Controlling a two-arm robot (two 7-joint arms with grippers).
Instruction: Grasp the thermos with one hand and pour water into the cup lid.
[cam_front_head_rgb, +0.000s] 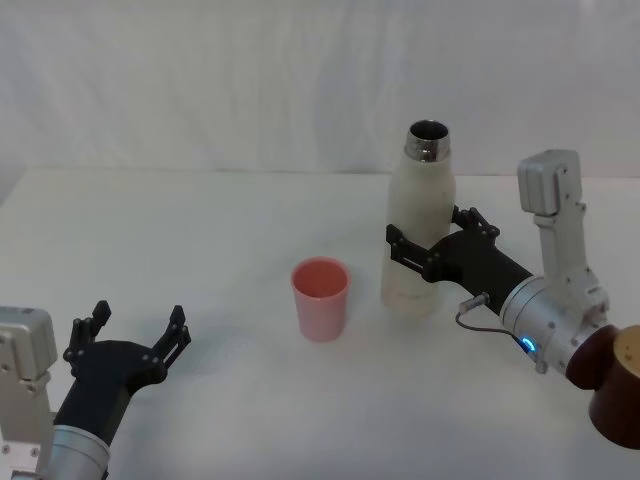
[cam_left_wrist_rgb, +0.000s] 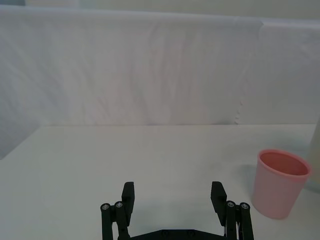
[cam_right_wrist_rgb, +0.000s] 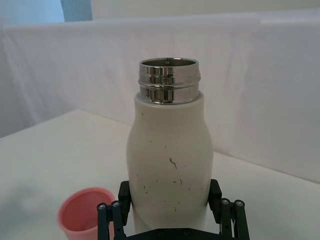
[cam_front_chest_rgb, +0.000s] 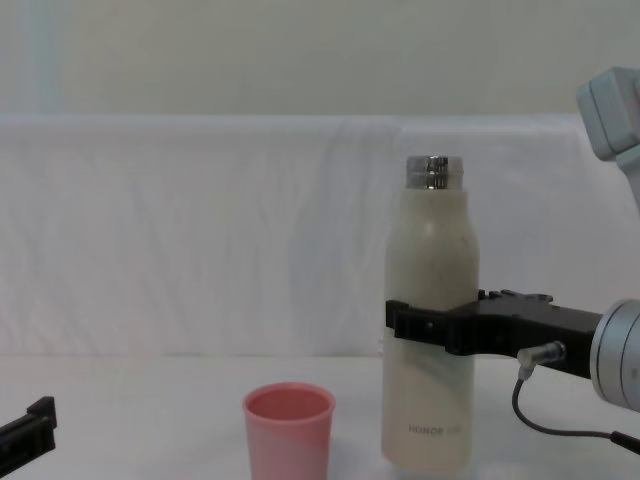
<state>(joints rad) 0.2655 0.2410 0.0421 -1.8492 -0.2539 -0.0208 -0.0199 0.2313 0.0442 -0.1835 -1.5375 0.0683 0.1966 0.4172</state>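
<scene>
Thermos (cam_front_head_rgb: 420, 235) upright just above table (cam_front_head_rgb: 200, 230), open neck up, just right of cup lid (cam_front_head_rgb: 321, 297) — right gripper (cam_front_head_rgb: 428, 245) clamps its mid-body, apparently for tipping toward cup. Left gripper (cam_front_head_rgb: 128, 340) idle near-left, fingers wide.

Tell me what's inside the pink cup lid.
The cup lid shows bare pink walls and no visible water; its bottom can't be seen. The right gripper holds the thermos upright beside it.
</scene>
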